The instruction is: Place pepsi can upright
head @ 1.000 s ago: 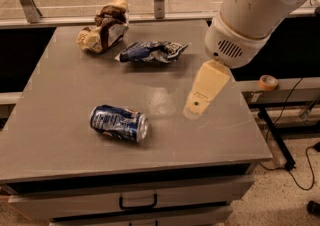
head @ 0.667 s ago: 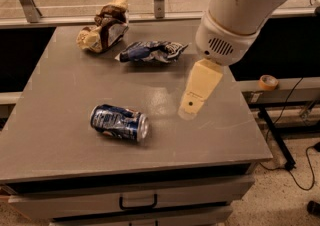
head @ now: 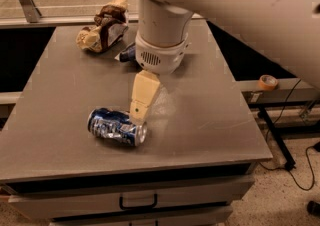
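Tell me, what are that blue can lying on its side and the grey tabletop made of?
The pepsi can looks like thin metal: glossy blue skin, dented, with a bare silver end. The table seems matte grey laminate or painted metal; its faint scuffs don't settle which. The gripper, poised just behind the can, looks like tan matte plastic.

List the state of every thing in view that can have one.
Can: lying on its side on the table, dented, not held.
Gripper: pointing down, tip at the can's far edge; contact cannot be told.
Brown bag: crumpled, at the table's back left.
Blue bag: mostly hidden behind the arm.
Drawer: shut.
Tape roll: lying flat on the ledge to the right.
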`<move>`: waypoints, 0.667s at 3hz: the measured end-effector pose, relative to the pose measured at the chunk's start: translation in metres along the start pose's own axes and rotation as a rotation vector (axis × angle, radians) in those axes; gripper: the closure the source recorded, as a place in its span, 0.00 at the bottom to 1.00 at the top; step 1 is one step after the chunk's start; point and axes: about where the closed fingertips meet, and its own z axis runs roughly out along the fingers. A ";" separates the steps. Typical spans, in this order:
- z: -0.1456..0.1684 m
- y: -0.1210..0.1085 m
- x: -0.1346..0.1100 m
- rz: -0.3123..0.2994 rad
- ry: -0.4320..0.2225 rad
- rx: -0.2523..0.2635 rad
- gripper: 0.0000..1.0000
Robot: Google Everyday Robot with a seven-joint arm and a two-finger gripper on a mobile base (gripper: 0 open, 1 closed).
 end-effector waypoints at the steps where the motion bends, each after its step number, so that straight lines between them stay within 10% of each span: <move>1: 0.015 0.013 -0.033 0.113 0.012 -0.025 0.00; 2: 0.015 0.023 -0.059 0.198 0.007 -0.052 0.00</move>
